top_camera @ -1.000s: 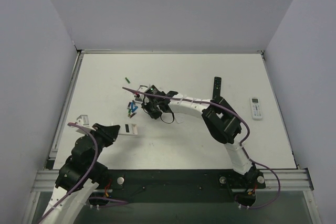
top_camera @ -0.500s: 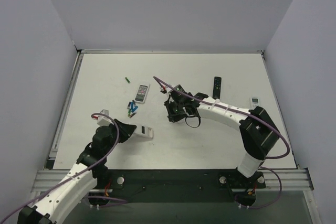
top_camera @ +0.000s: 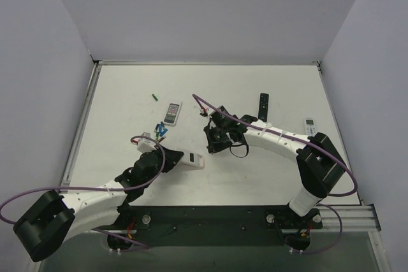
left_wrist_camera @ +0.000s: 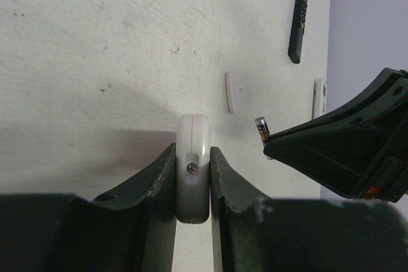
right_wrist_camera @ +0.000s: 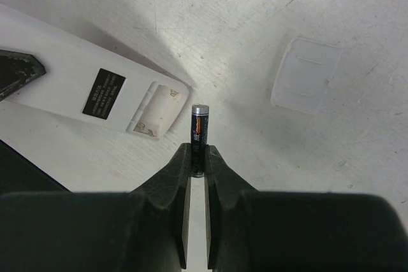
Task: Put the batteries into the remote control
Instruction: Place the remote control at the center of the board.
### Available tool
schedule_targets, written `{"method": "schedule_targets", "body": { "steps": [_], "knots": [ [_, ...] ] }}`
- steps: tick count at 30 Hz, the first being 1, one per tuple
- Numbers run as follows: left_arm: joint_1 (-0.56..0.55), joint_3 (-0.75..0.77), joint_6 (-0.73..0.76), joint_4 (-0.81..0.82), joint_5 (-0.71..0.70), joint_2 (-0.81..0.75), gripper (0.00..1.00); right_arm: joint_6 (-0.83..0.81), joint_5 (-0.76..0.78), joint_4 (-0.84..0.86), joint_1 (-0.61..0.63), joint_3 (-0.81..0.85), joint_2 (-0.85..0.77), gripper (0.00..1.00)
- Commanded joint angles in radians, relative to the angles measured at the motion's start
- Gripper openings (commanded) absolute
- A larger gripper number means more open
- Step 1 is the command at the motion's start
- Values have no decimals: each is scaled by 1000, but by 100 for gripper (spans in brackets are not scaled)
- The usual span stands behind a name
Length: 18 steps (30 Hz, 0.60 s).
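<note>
**Clerk:** Entry one, the remote control [top_camera: 193, 160]. Location and heading?

**Arm:** Front centre of the bench [top_camera: 268, 176]. It is clamped at one end in my left end effector [left_wrist_camera: 192, 157], fingers narrow on it. The long axis runs left to right, with the free end pointing right. The white back faces my right wrist camera, and the open compartment [right_wrist_camera: 153, 110] is at the free end. The button face is hidden. I cannot tell whether the remote touches the bench.

**Clerk:** Entry two, the battery [right_wrist_camera: 199, 130]?

**Arm:** It is pinched in my right end effector [right_wrist_camera: 197, 155]. The long axis runs across the fingers, capped end outward, just beside the compartment. The lower half is buried between the fingers.

**Clerk:** Sundries?

**Arm:** The loose cover [right_wrist_camera: 305, 74] lies flat nearby. The spare batteries [top_camera: 159, 132] are too small to sort.
</note>
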Motion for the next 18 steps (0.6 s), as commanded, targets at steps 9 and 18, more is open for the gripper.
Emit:
{"method": "schedule_targets", "body": {
  "steps": [9,18],
  "knots": [
    [-87,69,-10,-266,-115,-23,60,53,-22,-92,-9,1,-30,0],
    [-87,51,22,-337,-101,-101,78,71,-30,-155,-9,33,-16,0]
  ]
}}
